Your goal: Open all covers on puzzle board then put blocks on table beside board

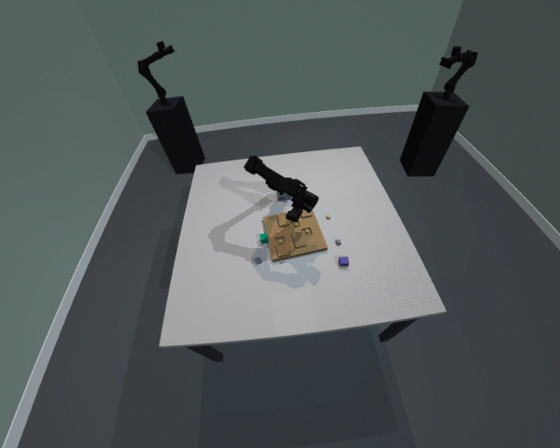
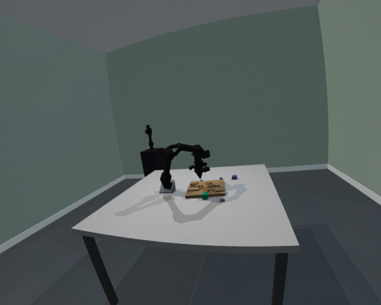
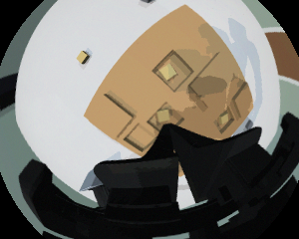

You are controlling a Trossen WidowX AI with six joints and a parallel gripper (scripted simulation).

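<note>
While four blocks lie on the white desk point(image 1: 231, 299), green block point(image 1: 263, 237) touches the board's left edge, grey point(image 1: 338, 242), tan point(image 1: 328, 217) and purple point(image 1: 343, 260) ones lie off its right; the board point(image 1: 314, 245) sits mid-desk; the hand point(image 1: 293, 215) hangs over its far edge, fingers together on nothing; yellow blocks point(image 3: 167, 70) show in wells; they look light, stiff, best pinched across flat sides; green walls, dark floor, two black pedestals point(image 1: 174, 134).
</note>
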